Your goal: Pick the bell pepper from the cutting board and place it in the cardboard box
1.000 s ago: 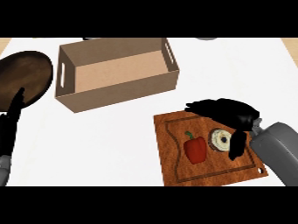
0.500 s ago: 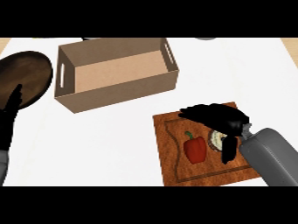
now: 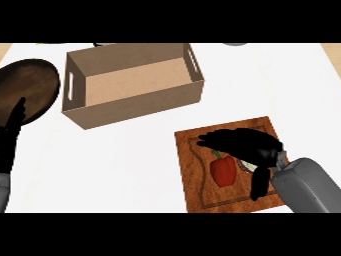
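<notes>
A red bell pepper (image 3: 223, 172) with a green stem lies on the wooden cutting board (image 3: 199, 194) at the lower right. My right hand (image 3: 251, 144) hovers over the board just behind and to the right of the pepper. Its fingers stretch left past the stem and its thumb (image 3: 260, 182) hangs down beside the pepper, so the hand is open and not closed on it. The open cardboard box (image 3: 132, 83) stands behind the board, up and to the left. At the left edge my left hand (image 3: 4, 144) rests open, fingers up.
A dark brown round plate (image 3: 18, 92) lies at the far left beside the box, partly behind my left hand. A pale round item (image 3: 244, 162) on the board is mostly hidden under my right hand. White counter lies between box and board.
My right hand has slid left and nearer across the board, from its far right corner to right over the pepper's stem end. The pepper, box and left hand have not moved.
</notes>
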{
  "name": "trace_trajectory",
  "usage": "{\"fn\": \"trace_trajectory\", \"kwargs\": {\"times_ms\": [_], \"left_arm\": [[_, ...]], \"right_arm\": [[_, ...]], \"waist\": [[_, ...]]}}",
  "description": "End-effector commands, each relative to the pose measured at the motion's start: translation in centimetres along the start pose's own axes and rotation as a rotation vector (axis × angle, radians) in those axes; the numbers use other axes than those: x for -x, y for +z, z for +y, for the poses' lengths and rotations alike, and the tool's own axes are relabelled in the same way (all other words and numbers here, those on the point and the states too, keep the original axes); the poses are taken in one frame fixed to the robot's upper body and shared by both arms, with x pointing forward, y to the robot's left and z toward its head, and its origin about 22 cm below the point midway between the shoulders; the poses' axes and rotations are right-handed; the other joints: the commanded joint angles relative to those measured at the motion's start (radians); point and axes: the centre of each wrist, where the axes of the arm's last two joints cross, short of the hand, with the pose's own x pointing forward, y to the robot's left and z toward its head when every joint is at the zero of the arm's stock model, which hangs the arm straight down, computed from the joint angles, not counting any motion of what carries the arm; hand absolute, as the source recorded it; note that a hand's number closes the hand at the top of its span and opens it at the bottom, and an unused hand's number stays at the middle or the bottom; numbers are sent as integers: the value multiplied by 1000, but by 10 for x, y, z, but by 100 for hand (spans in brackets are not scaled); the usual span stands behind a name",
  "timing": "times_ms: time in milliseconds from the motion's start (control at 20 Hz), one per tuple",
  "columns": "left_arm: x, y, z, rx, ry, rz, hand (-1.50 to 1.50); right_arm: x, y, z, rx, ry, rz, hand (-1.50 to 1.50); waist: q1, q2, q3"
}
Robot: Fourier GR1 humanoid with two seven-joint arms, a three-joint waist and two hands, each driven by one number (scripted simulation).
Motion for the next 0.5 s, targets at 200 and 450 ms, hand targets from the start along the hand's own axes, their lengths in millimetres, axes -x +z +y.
{"fn": "trace_trajectory", "kwargs": {"times_ms": [200,450], "left_arm": [[0,17,9,1,5,-7,0],[4,9,15,-1,10,-5,0]], "right_arm": [[-25,2,-9,-47,45,37,-150],[-19,-2,21,-87,54,120,-150]], "waist": [[4,-1,0],[1,0,0]]}}
